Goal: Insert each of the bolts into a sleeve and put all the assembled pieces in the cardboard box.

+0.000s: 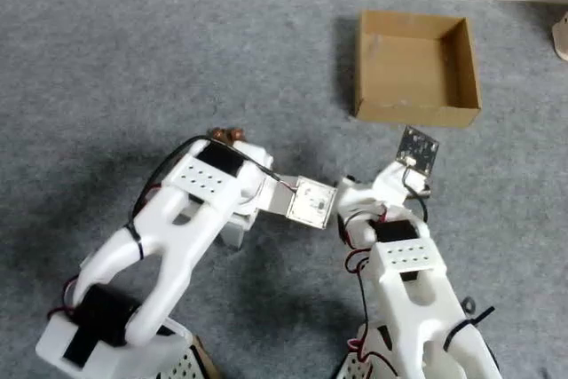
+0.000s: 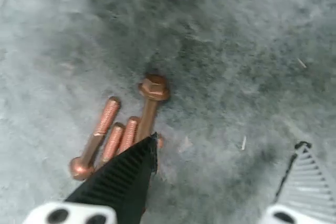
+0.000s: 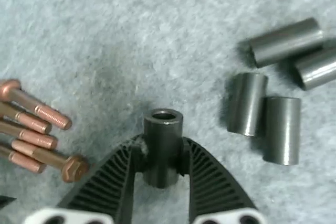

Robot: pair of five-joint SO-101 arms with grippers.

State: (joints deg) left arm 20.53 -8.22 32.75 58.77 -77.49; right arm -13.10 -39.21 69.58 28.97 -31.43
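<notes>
1. In the high view we see the cardboard box (image 1: pixel 413 68) in the upper right of the frame, open side up on the grey table (image 1: pixel 133 59). It sits well apart from the left arm but close to the right one: the left arm (image 1: pixel 177 219) is at the lower left and the right arm (image 1: pixel 404 272) at the lower right.
2. Just above the left arm, left of centre in that frame, the copper bolts (image 1: pixel 226 135) peek out.
3. The left wrist view brings those bolts (image 2: pixel 128 129) close. Several lie side by side on the table, their hex heads not all at the same end.
4. The left gripper (image 2: pixel 227 142) hangs over them with its fingers spread wide, holding nothing. Its black fingertip (image 2: pixel 149 148) overlaps the shafts, and we cannot tell whether it touches them.
5. The right wrist view adds the sleeves. The right gripper (image 3: pixel 163 150) pinches one dark sleeve (image 3: pixel 163 129) upright, with its bore facing the camera.
6. Four loose sleeves (image 3: pixel 247 103) lie on their sides on one side of the held sleeve, and the bolts (image 3: pixel 31 135) lie on the other.
</notes>
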